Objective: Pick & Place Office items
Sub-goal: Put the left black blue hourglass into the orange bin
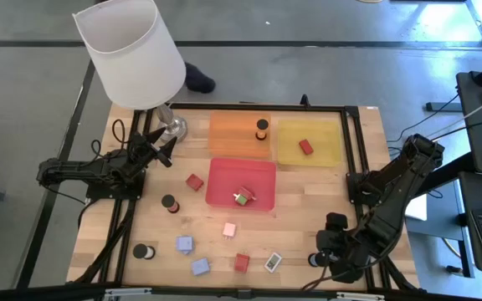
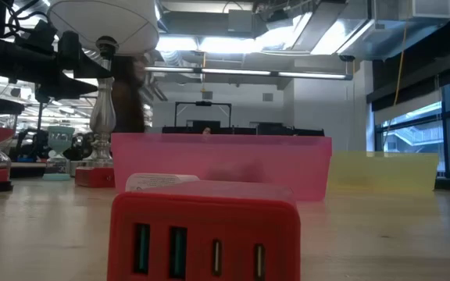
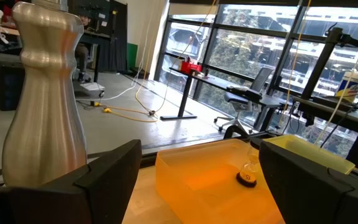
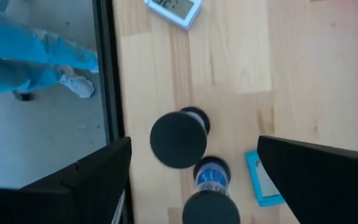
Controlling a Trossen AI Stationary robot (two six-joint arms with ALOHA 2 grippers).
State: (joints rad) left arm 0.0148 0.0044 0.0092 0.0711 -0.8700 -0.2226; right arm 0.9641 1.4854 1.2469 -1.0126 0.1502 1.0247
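The right gripper hangs with jaws wide apart and empty over two black cylinders and a teal rectangle at the near right corner of the counter. The left gripper (also spread, empty) waits beside the lamp. Other pieces lie scattered; one cylinder stands in the orange tray.

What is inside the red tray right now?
The red tray holds one small item, greenish with red, near its middle. Its exact type is unclear. The low view's tray wall hides the inside.
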